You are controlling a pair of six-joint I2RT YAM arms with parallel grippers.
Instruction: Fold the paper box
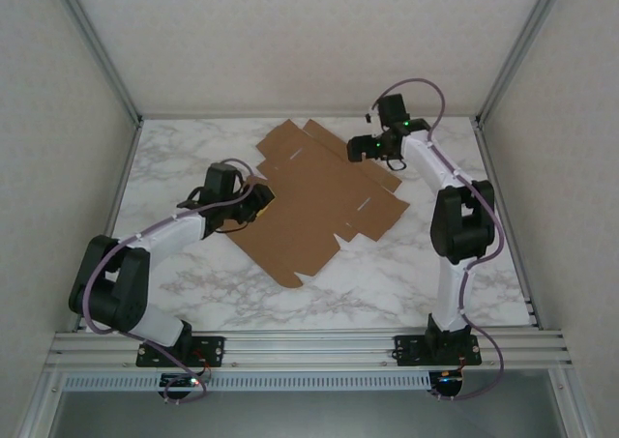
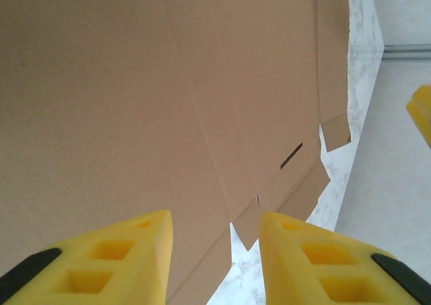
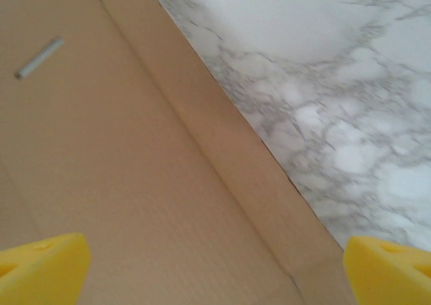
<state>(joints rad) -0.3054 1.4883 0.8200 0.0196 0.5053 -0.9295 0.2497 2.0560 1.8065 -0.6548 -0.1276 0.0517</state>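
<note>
The paper box [image 1: 319, 196] is a flat brown cardboard blank with creases, flaps and tabs, lying at an angle in the middle of the marble table [image 1: 377, 283]. My left gripper [image 1: 259, 201] sits at the blank's left edge. In the left wrist view its yellow fingers [image 2: 151, 241] stand apart around nothing, with the cardboard [image 2: 135, 83] spreading beyond the left gripper [image 2: 215, 224]. My right gripper [image 1: 360, 148] hovers over the blank's far right flap. Seen from the right wrist, the right gripper [image 3: 215, 251] is wide open above a creased edge strip [image 3: 222, 157] of the cardboard.
Pale walls close the table in on three sides, with aluminium posts at the back corners [image 1: 131, 109]. Bare marble [image 1: 222, 283] lies in front of the blank and to its right [image 3: 350, 83]. The arms' bases are bolted to the near rail [image 1: 309, 346].
</note>
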